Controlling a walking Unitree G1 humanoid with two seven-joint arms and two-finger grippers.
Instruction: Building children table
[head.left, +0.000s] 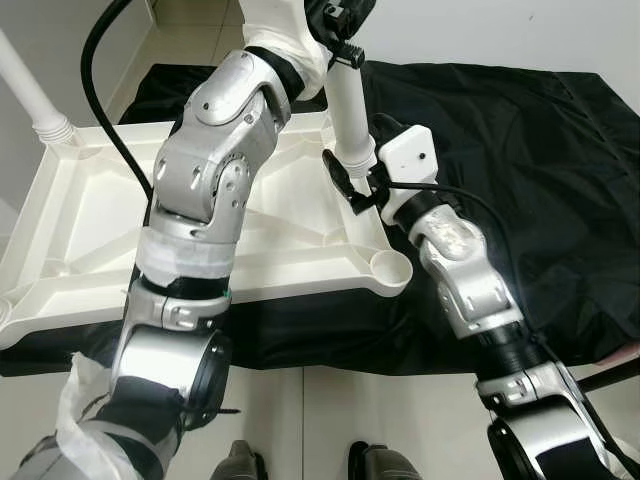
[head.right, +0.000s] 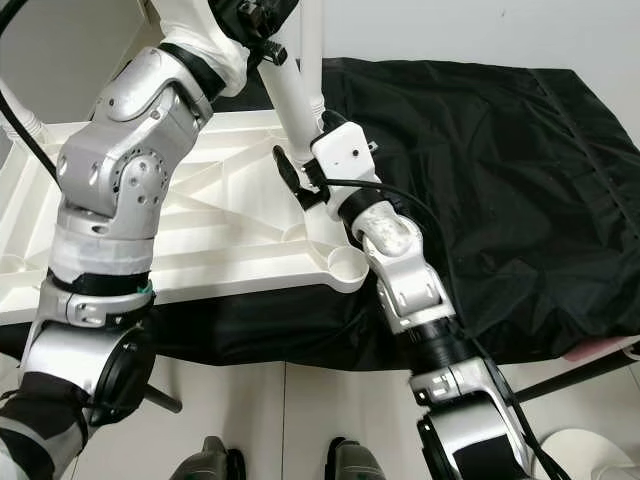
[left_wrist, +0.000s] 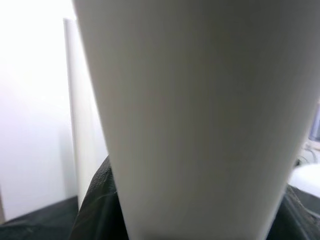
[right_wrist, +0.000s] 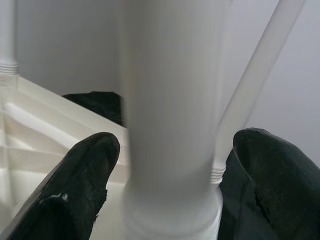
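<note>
- Black cloth (head.left: 520, 150) covers a table, with the upturned white tabletop (head.left: 290, 240) lying on it.
- Right end effector (head.left: 350, 185) sits low on the white leg (head.left: 347, 120), fingers apart on either side, not clamped.
- Left end effector (head.left: 340, 25) is higher up the same leg; whether it is clamped, I cannot tell.
- My read: keep the leg upright over its corner socket, then twist it home.
- Empty corner socket (head.left: 390, 268) waits just beside the right end effector.

- Tabletop (head.left: 290, 240): white plastic, flipped underside up, ribs showing, lying flat on a black cloth (head.left: 520, 150).
- Near right corner: round socket (head.left: 390, 268), empty.
- Leg (head.left: 347, 110): white tube, upright with a slight tilt, its collared foot in the air above the tabletop's right side.
- Second leg (head.left: 30, 90): upright in the far left corner socket.
</note>
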